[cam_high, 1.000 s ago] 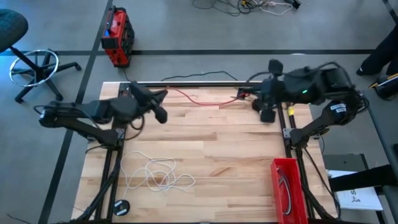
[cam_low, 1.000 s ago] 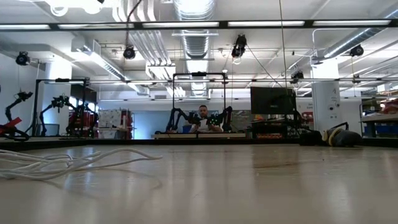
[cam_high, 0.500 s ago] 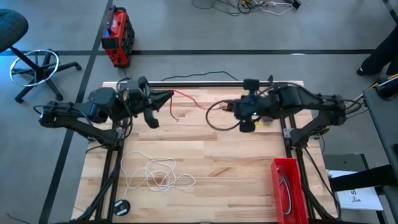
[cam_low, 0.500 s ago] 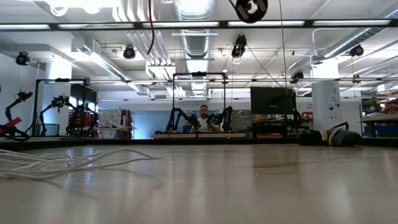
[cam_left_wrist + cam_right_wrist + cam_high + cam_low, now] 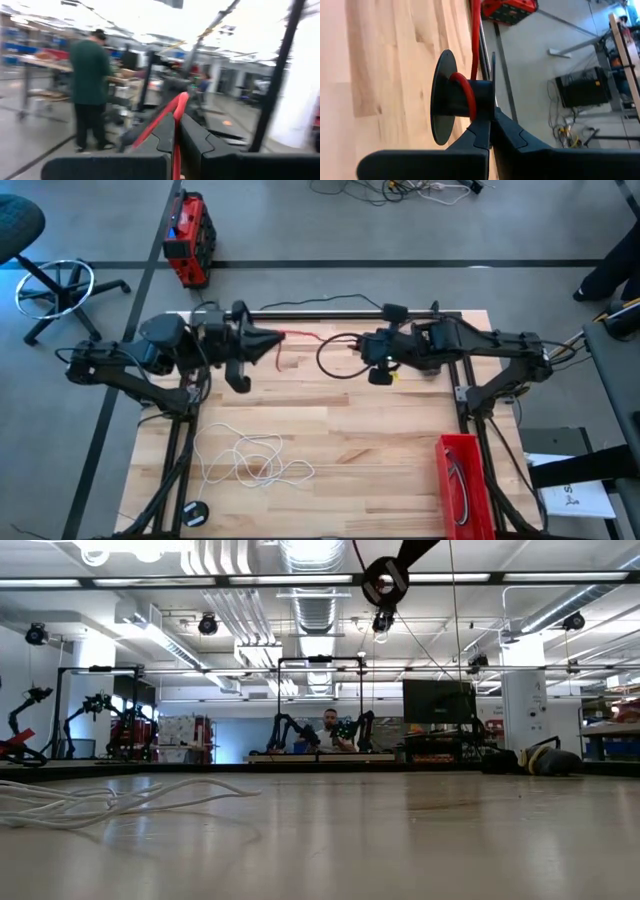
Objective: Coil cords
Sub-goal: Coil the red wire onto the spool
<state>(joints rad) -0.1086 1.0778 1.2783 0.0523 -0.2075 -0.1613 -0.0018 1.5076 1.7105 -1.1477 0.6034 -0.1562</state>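
I see left pincer (image 5: 272, 337) clamped on red cord (image 5: 300, 336) above the worktop's (image 5: 380, 430) far edge; right pincer (image 5: 491, 129) closed on spool (image 5: 445, 97) wound with it; its dark plug is hidden; white cord (image 5: 250, 460) loose near me

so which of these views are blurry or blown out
Left wrist view: motion-smeared, ceiling blown out white, only the thin red cord in the left pincer reads clearly. Low view: the loose white cord up close is soft. High and right wrist views are sharp.
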